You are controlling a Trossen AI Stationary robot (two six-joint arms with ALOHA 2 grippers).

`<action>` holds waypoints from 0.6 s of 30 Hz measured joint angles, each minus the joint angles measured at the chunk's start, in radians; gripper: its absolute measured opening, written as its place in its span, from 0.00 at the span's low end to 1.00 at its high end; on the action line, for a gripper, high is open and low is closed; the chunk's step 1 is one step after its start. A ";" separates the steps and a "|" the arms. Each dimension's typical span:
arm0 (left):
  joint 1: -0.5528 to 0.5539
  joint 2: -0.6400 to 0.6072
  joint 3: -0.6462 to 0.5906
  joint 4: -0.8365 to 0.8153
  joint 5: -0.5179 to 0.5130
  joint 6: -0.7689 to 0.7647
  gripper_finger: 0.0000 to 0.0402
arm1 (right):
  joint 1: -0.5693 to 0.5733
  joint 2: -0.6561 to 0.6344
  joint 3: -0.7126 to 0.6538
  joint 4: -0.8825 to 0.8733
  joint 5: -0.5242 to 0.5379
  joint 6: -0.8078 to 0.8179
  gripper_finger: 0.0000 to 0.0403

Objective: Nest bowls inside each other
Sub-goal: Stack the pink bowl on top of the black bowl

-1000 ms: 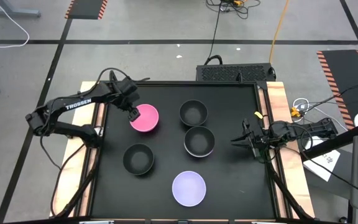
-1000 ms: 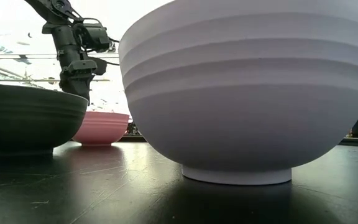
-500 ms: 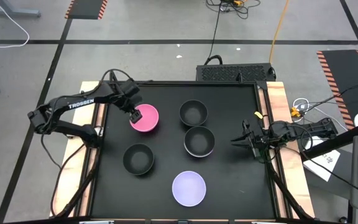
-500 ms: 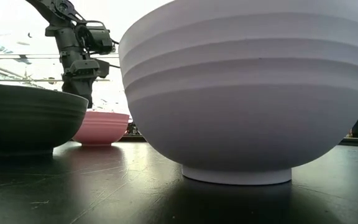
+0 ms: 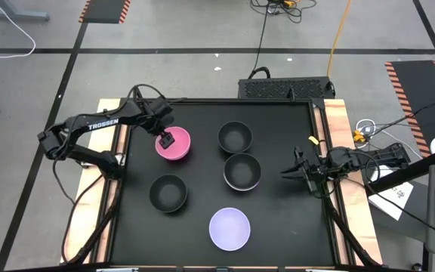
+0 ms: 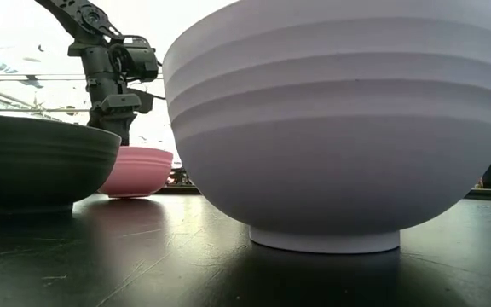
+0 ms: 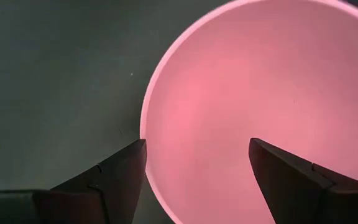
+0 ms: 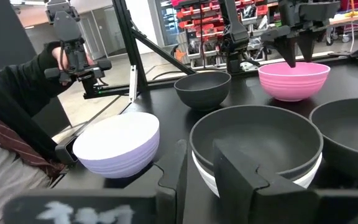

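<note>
Pink bowl (image 5: 174,144) under left gripper (image 5: 165,139) (fingers spread).

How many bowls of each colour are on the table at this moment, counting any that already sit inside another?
Black bowls: 3
Pink bowl: 1
Pale lavender bowl: 1
White bowl: 1, nested under a black one
Total: 6
</note>
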 joint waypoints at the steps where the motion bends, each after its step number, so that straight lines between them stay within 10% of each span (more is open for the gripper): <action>1: 0.000 0.000 0.000 -0.003 0.000 0.003 0.70 | 0.000 0.000 0.000 0.000 0.000 0.001 0.17; 18: 0.002 -0.004 0.004 0.023 0.006 0.048 0.70 | 0.000 0.000 0.000 0.000 0.000 -0.002 0.17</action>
